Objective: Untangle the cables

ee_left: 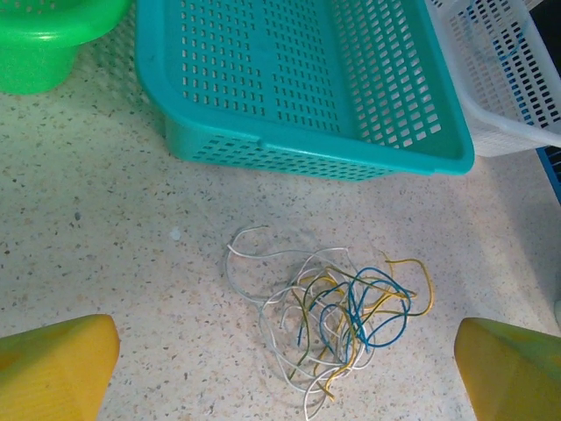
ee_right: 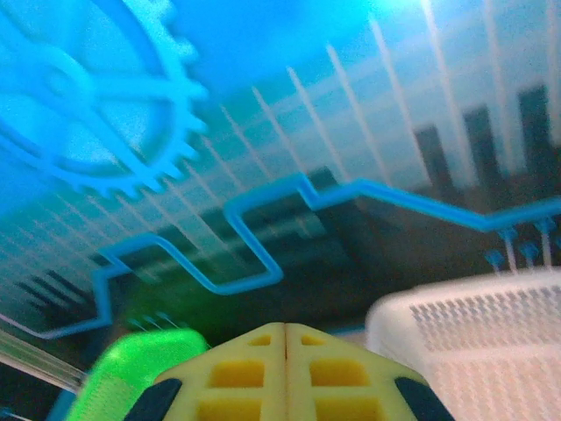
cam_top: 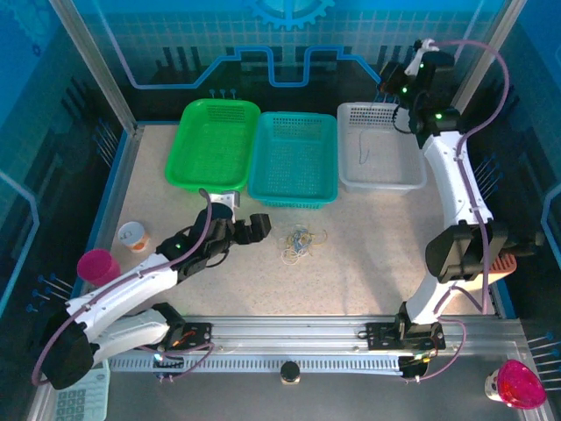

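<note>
The cables (cam_top: 301,243) lie in 1 loose tangle on the counter (cam_top: 368,263), just in front of the teal basket (cam_top: 294,200) and apart from its near wall. From the top external camera the clump reads slightly wider than deep, its long axis running parallel to that near wall.

The left wrist view resolves the cables (ee_left: 337,320) into separate white, yellow and dark blue strands. A white strand trails out of the heap toward the teal basket (ee_left: 307,149), and a yellow loop bulges toward the side of the white basket (ee_left: 517,132).

The left gripper (cam_top: 263,226) sits low on the green-basket side of the tangle, pointing at it. In its own camera the gripper (ee_left: 280,377) is spread wide, 1 yellow finger at each lower corner with the tangle between and ahead of them, touching neither.

3 baskets stand in a row at the back of the counter: the green basket (cam_top: 206,186) touches the teal one on 1 side, and the white basket (cam_top: 381,184) stands just beside it on the other. In the white basket lies 1 thin dark wire (cam_top: 364,151), running roughly front to back with a kink. The teal basket's mesh floor is in plain sight.

The right gripper (cam_top: 390,83) hangs raised beyond the white basket's far rim. Its wrist view shows the gripper (ee_right: 287,368) pressed together on a thin wire, aimed at the blue back wall (ee_right: 263,132).
</note>
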You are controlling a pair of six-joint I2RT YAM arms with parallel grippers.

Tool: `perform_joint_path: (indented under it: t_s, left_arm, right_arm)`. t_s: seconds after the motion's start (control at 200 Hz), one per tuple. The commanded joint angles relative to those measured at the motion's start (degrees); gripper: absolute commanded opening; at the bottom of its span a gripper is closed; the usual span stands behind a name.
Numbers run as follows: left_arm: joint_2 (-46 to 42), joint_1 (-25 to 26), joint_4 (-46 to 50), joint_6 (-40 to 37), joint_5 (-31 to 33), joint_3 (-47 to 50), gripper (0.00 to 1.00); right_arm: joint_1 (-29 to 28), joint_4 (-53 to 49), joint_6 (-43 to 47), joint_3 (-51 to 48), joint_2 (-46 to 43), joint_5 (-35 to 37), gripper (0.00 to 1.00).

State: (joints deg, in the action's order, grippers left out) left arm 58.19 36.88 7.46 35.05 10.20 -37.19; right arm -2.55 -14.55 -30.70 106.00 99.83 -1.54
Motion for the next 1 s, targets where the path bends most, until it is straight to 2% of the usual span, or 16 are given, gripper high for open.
perform_joint_path:
  t_s: [0.0, 0.1, 0.145, 0.185, 0.19, 0.23, 0.34, 0.485, 0.65, 0.745, 0.995]
  left_arm:
    - [0.2, -0.5, 0.4, -0.4, -1.9, -2.3, 0.99]
    - [-0.2, -0.5, 0.9, -0.3, -2.7, -2.6, 0.99]
    - [-0.4, -0.6, 1.0, -0.3, -3.0, -2.7, 0.99]
    - [-0.6, -0.5, 1.2, -0.2, -3.2, -2.8, 0.99]
    - [-0.6, -0.5, 1.2, -0.2, -3.3, -2.8, 0.99]
    - [-0.8, -0.6, 1.4, -0.2, -3.5, -2.9, 0.99]
    - [-1.0, -0.5, 1.1, 0.5, -4.1, -2.6, 0.99]
    - [-0.5, -0.5, 0.2, 1.6, -4.6, -1.9, 0.99]
    - [0.6, -0.6, -0.2, 2.3, -5.0, -1.5, 0.99]
    - [1.0, -0.5, -0.7, 2.6, -5.2, -1.0, 0.99]
    - [2.1, -0.6, -3.1, 4.3, -6.0, 1.4, 0.99]
  right_arm:
    - [0.2, 1.8, 1.4, -5.3, 1.3, 3.4, 0.00]
    - [0.3, 3.0, 0.8, -9.6, 2.2, 3.2, 0.04]
    - [0.3, 2.7, 1.0, -10.2, 2.7, 3.0, 0.15]
    - [0.2, 2.4, 1.4, -10.2, 2.7, 2.8, 0.31]
    - [0.2, 2.3, 1.4, -10.1, 2.7, 2.7, 0.36]
    - [0.2, 1.3, 1.6, -9.4, 2.7, 2.6, 0.46]
    - [0.2, -1.0, 2.4, -6.4, 1.7, 1.9, 0.60]
    - [-0.1, -1.8, 1.9, -5.8, -1.5, 0.5, 0.62]
    - [-2.9, -0.7, 0.9, -10.2, -7.2, -1.4, 0.62]
    - [-6.5, 0.7, 0.9, -16.6, -12.4, -2.5, 0.62]
    - [-21.2, 2.8, 1.8, -40.5, -26.5, -1.0, 0.62]
